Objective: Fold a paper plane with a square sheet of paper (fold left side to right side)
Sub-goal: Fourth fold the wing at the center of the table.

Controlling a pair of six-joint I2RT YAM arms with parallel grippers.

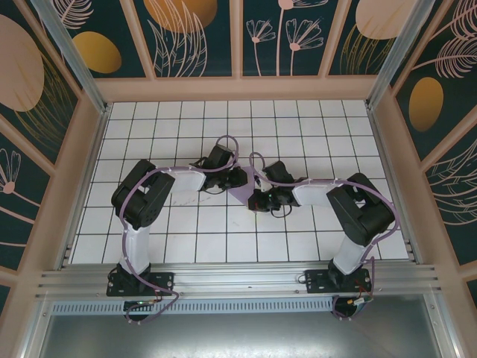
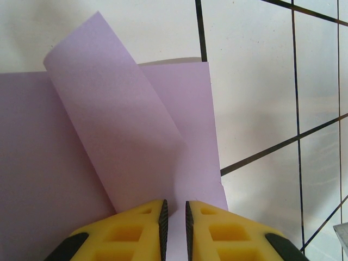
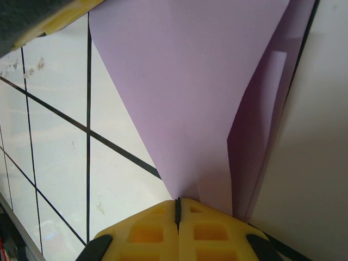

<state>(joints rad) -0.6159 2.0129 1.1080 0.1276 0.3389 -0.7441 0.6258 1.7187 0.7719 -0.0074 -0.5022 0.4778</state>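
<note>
The square sheet of paper (image 1: 243, 191) is lavender and lies partly folded on the white grid tiles between the two arms. In the left wrist view a curled flap (image 2: 109, 125) arches over the flat part (image 2: 32, 174) down toward my left gripper (image 2: 174, 209). That gripper's pads stand a narrow gap apart, with purple paper behind the gap. My right gripper (image 3: 178, 202) is shut on the tapering end of the sheet (image 3: 190, 81), which has a raised fold on its right. In the top view the left gripper (image 1: 233, 177) and right gripper (image 1: 254, 200) meet over the sheet. A paper plane is out of view.
The white tiled table (image 1: 186, 239) is ringed by a peach frame with patterned walls (image 1: 238, 86). A finger of the left gripper (image 3: 49, 19) shows at the top left of the right wrist view. Both arm bases are bolted to the near rail (image 1: 238, 280).
</note>
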